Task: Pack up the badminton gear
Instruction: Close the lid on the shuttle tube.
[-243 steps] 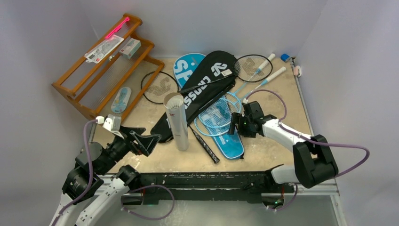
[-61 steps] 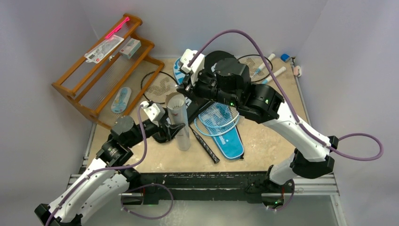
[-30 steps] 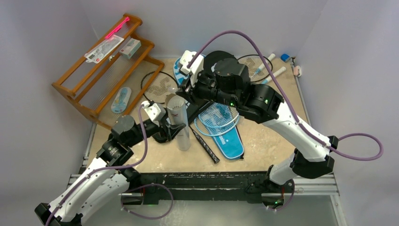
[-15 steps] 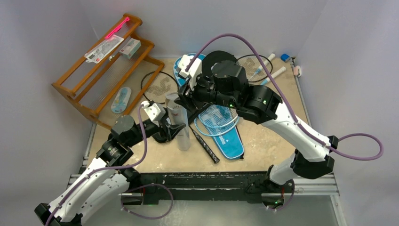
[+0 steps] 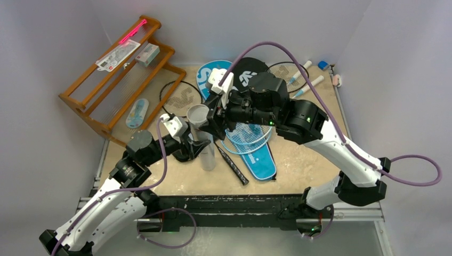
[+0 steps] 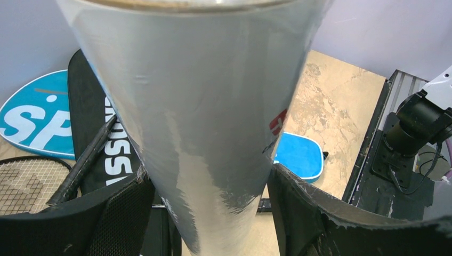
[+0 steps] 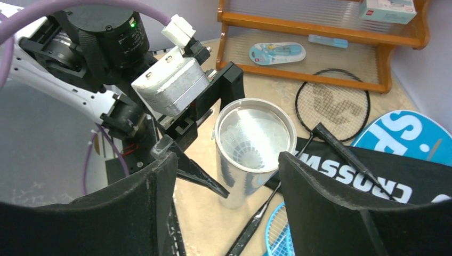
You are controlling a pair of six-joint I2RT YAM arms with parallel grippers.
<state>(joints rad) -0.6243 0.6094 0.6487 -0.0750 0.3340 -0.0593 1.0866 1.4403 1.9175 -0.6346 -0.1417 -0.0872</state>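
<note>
Left tool (image 5: 195,148) is clamped on the white tube (image 5: 201,140) around its upper half, holding it upright on the tabletop (image 5: 298,170). Right tool (image 5: 215,120) hangs just above the tube's open mouth, jaws wide and empty, with one shuttlecock (image 7: 250,140) sitting inside the tube. Tube looks light, thin-walled and slick, so squeeze it gently on the wall, not the rim; the shuttlecock is fragile, so take it by the cork, never the skirt.

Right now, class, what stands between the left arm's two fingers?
The upright white tube stands there, and the left fingers touch it on both sides. The left wrist view shows this most clearly.
</note>
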